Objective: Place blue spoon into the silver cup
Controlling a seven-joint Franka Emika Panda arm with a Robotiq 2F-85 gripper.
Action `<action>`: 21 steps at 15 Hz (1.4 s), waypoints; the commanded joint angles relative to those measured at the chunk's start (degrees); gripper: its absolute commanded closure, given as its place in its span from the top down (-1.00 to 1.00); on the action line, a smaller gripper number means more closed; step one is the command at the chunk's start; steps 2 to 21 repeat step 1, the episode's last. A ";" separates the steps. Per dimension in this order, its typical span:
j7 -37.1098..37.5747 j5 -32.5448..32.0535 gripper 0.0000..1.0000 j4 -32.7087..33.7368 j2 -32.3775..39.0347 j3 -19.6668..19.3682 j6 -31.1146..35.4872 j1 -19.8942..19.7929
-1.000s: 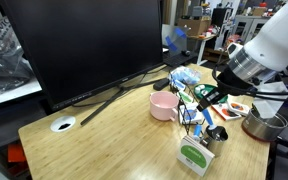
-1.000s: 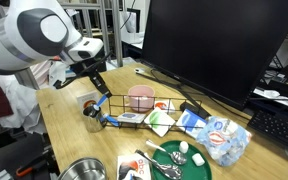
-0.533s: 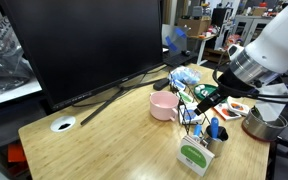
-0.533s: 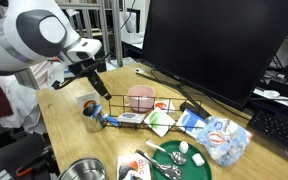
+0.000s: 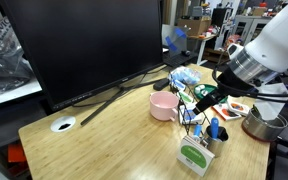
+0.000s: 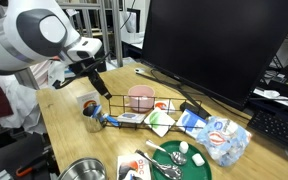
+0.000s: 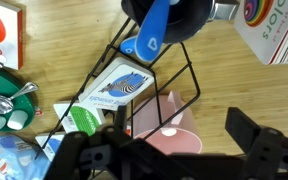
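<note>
We see the gripper [image 7: 179, 150] released at the bottom of the wrist view, jaws wide apart, empty — the blue spoon [image 7: 152, 35] stands in the silver cup [image 7: 192, 18] at top centre, above the pink mug [image 7: 169, 115].

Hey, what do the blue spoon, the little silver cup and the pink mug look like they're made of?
The blue spoon looks like plastic: even bright blue, smooth, softly glossy. The silver cup seems metal, probably steel, from its shiny reflective wall. The pink mug could be ceramic or plastic: smooth, even pastel pink; the pictures leave that open.
</note>
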 commanded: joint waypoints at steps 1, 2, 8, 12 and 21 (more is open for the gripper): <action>0.00 0.00 1.00 0.00 0.00 -0.01 0.00 0.00; 0.00 0.00 1.00 0.00 0.00 -0.01 0.00 0.00; 0.00 0.00 1.00 0.00 0.00 -0.01 0.00 0.00; 0.00 0.00 1.00 0.00 0.00 -0.01 0.00 0.00; 0.00 0.00 1.00 0.00 0.00 -0.01 0.00 0.00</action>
